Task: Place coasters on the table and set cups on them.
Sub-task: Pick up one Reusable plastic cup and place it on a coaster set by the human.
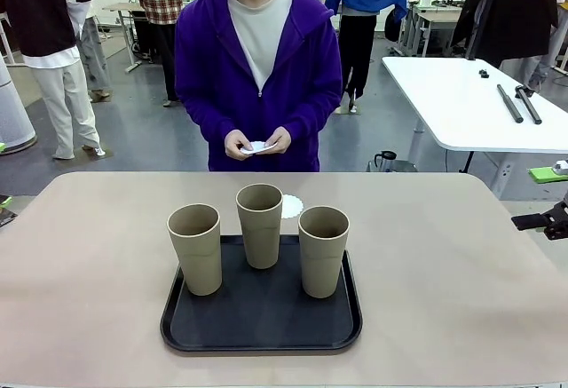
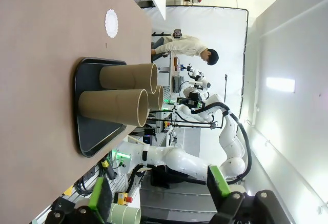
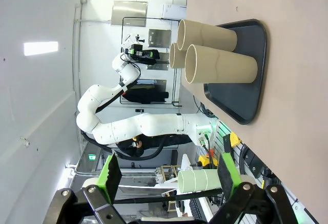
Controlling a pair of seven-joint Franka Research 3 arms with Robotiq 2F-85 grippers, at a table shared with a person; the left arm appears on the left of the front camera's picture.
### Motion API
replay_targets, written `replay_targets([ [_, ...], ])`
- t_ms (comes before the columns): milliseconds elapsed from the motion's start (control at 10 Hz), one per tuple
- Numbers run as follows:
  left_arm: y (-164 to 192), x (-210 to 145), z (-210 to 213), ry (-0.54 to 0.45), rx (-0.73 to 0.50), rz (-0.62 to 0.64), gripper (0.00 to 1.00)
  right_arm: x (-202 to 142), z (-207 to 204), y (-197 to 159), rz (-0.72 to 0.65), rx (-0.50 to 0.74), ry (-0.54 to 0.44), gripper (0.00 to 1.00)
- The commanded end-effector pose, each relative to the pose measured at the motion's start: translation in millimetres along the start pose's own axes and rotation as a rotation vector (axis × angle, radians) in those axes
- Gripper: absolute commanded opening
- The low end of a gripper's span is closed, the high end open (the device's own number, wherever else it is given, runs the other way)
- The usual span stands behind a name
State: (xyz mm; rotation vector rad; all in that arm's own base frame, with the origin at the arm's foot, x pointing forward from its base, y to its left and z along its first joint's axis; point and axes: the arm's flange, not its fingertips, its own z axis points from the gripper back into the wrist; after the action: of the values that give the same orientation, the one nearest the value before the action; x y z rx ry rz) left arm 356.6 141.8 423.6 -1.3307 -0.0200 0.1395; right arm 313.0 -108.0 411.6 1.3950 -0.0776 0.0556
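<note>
Three tall beige cups (image 1: 195,248) (image 1: 260,225) (image 1: 323,250) stand upright on a black tray (image 1: 260,321) on the tan table (image 1: 89,255). One white scalloped coaster (image 1: 292,205) lies flat on the table just behind the middle cup. At the far side a person holds more white coasters (image 1: 257,147) in both hands. My left gripper (image 2: 159,203) is open and empty, off the table's side, facing the cups (image 2: 114,106) and the coaster (image 2: 111,23). My right gripper (image 3: 169,183) is also open and empty, facing the cups (image 3: 220,70) from the other side; it shows at the picture's right edge (image 1: 541,221).
The tray (image 2: 97,137) (image 3: 251,101) sits near the table's front edge, with bare tabletop on both sides and behind. Each wrist view shows the other white arm beyond the table. A white table with black rods (image 1: 461,104) stands at the back right.
</note>
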Motion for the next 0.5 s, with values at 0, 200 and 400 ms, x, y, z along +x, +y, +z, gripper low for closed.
replay_targets([
  [0, -2.2, -1.7, 0.1, -0.007, -0.021, -0.005, 1.00, 0.0, 0.0, 0.0, 0.000, 0.000, 0.000, 1.00],
  [200, -2.2, -1.7, 0.1, -0.007, -0.021, -0.005, 1.00, 43.5, -3.9, 33.0, 0.310, -0.212, 0.216, 1.00],
  [400, -2.2, -1.7, 0.1, -0.007, -0.021, -0.005, 1.00, 68.8, -34.2, 71.6, 0.589, -0.451, 0.305, 1.00],
])
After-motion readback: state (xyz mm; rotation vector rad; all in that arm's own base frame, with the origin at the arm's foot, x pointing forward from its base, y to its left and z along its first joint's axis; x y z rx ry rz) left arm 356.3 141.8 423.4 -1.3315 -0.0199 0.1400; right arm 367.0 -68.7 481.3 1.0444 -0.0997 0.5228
